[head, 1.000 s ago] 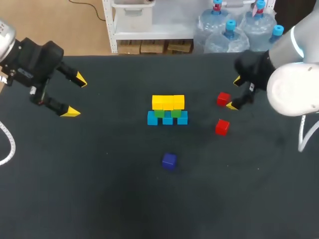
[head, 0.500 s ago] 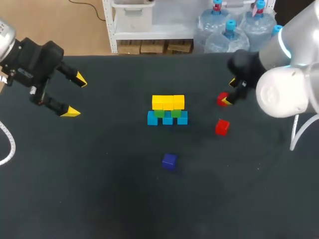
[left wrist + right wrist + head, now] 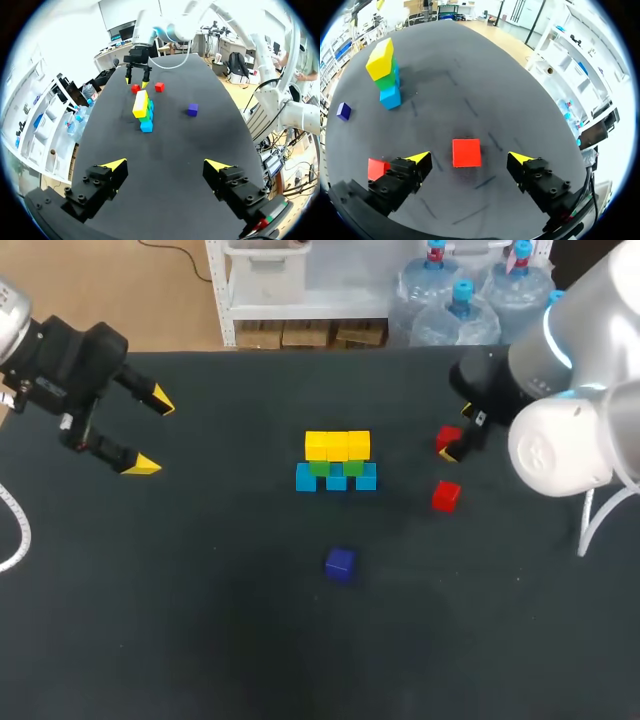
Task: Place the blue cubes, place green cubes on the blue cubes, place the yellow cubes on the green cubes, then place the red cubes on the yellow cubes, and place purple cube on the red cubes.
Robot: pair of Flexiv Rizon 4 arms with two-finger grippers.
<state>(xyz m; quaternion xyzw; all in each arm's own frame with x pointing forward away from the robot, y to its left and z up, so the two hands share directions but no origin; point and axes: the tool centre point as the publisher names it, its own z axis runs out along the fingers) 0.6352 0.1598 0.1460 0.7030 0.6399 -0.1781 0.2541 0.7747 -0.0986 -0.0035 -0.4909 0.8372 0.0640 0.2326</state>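
The dark matte surface [image 3: 200, 640] carries everything. My silver right arm [image 3: 560, 435] comes in over its far right part. Its jaws stand wide open astride a small red cube [image 3: 466, 152], which lies on the surface midway between them and touches neither. My black-wristed left arm [image 3: 65, 370] hangs over the left side, well apart from the work, its jaws also wide and empty.

In the middle stands the stack: a row of light blue cubes [image 3: 336, 480] on the surface, green cubes [image 3: 336, 468] on them, and bright yellow cubes [image 3: 337, 445] on top. A second red cube [image 3: 445, 496] lies near the first, towards the front. A dark purple cube [image 3: 340, 563] sits alone in front of the stack.

The step in hand, I judge, is picking up the straddled red cube for the yellow row. The jaws should meet two flat faces squarely, not the corners, or the cube may twist as they close. It would be best to come down to about the cube's mid-height, close evenly, and lift straight up, clear of the neighbouring red cube.
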